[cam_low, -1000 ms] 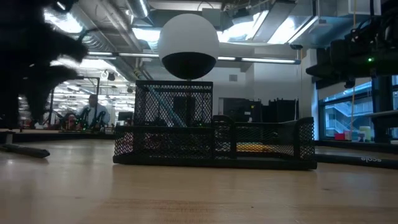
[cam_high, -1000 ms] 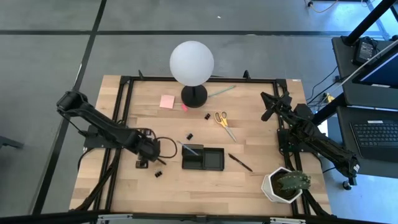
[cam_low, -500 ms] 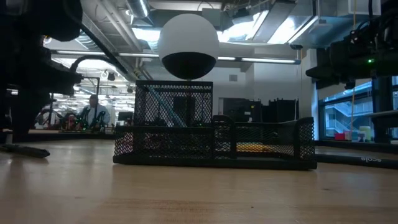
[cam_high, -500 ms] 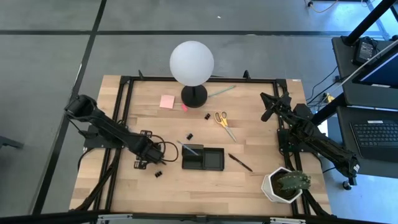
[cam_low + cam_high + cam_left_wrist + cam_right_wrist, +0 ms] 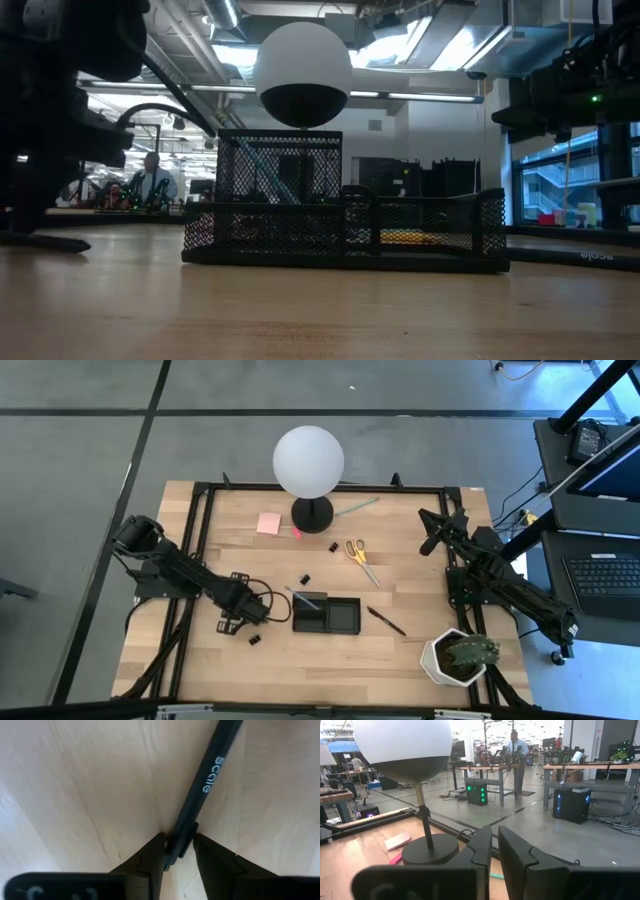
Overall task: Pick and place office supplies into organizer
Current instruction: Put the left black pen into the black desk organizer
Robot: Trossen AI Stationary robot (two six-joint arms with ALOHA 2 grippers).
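Two black jointed arms, matte; black cable loops beside left gripper [image 5: 262, 607] (fingers wedge-shaped, dark). Right gripper [image 5: 494, 851]: flat black fingers.
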